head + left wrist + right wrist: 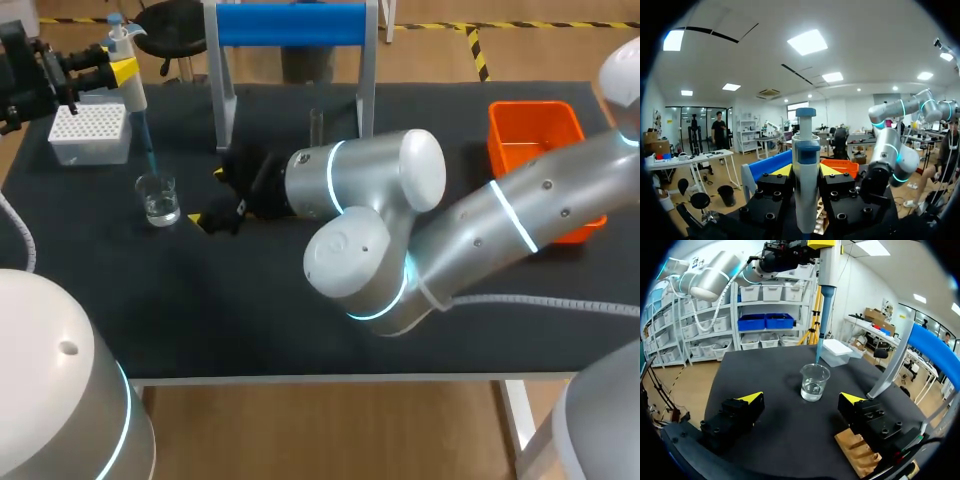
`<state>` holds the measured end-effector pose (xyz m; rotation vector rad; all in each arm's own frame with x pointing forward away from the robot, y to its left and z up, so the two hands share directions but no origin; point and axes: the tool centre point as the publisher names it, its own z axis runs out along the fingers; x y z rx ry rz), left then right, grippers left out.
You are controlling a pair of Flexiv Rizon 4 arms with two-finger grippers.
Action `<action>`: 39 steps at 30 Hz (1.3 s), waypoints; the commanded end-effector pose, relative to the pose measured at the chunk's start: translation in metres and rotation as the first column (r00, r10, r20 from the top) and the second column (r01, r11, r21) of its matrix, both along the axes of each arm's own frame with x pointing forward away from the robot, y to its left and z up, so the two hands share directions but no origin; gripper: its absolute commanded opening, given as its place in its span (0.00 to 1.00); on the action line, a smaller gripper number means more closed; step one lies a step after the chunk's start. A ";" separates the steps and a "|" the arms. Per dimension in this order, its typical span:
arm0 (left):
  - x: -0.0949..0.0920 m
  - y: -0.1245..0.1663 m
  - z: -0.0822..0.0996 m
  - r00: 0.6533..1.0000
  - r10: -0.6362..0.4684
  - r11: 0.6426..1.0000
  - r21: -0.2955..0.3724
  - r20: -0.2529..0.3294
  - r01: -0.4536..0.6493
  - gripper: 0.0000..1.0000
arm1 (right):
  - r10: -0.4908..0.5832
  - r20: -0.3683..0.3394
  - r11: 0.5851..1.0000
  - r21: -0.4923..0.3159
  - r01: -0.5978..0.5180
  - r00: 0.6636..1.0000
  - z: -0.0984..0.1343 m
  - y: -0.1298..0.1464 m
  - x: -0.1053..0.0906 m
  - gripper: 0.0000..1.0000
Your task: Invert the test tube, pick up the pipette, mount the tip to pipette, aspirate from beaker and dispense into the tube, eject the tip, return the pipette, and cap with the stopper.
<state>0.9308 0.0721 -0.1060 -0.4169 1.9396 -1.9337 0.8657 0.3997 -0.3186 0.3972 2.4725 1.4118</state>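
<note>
My left gripper point(120, 70) at the table's far left is shut on the white and blue pipette point(133, 95), which stands upright. Its blue tip point(146, 150) points down and ends just over the mouth of the glass beaker point(158, 198), which holds a little clear liquid. In the left wrist view the pipette point(806, 175) is clamped between the yellow-tipped fingers point(782, 170). My right arm reaches across the middle; its gripper point(212, 195) stands open beside the beaker. In the right wrist view the beaker point(814, 382) sits just ahead of the open right gripper point(801, 399), under the pipette tip point(818, 347). A test tube point(316, 125) stands upright by the blue stand.
A white tip box point(90, 133) lies behind the beaker at the far left. The blue-topped stand point(290, 25) rises at the back middle. An orange bin point(535, 135) sits at the back right, partly behind my right arm.
</note>
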 end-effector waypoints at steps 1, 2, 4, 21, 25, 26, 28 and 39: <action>0.000 0.000 0.000 1.000 -0.001 1.000 -0.001 0.002 0.001 0.00 | -0.030 0.033 0.999 0.044 0.028 0.999 -0.011 0.006 -0.001 1.00; 0.000 0.000 0.000 1.000 -0.001 1.000 -0.001 0.002 0.001 0.00 | -0.031 0.034 0.999 0.044 0.029 0.999 -0.012 0.006 -0.001 1.00; 0.000 0.000 0.000 1.000 -0.001 1.000 -0.001 0.002 0.001 0.00 | -0.033 0.035 0.999 0.045 0.031 0.999 -0.014 0.006 -0.002 1.00; 0.000 0.000 0.000 1.000 -0.001 1.000 -0.001 0.002 0.001 0.00 | -0.039 0.045 0.998 0.044 0.037 0.998 -0.013 0.008 -0.004 1.00; 0.000 0.000 0.000 1.000 -0.001 1.000 -0.001 0.002 0.001 0.00 | -0.039 0.045 0.998 0.044 0.037 0.998 -0.013 0.008 -0.004 1.00; 0.000 0.000 0.000 1.000 -0.001 1.000 -0.001 0.002 0.001 0.00 | -0.039 0.045 0.998 0.044 0.037 0.998 -0.013 0.008 -0.004 1.00; 0.000 0.000 0.000 1.000 -0.001 1.000 -0.001 0.002 0.001 0.00 | -0.039 0.045 0.998 0.044 0.037 0.998 -0.013 0.008 -0.004 1.00; 0.000 0.000 0.000 1.000 -0.001 1.000 -0.001 0.002 0.001 0.00 | -0.039 0.045 0.998 0.044 0.037 0.998 -0.013 0.008 -0.004 1.00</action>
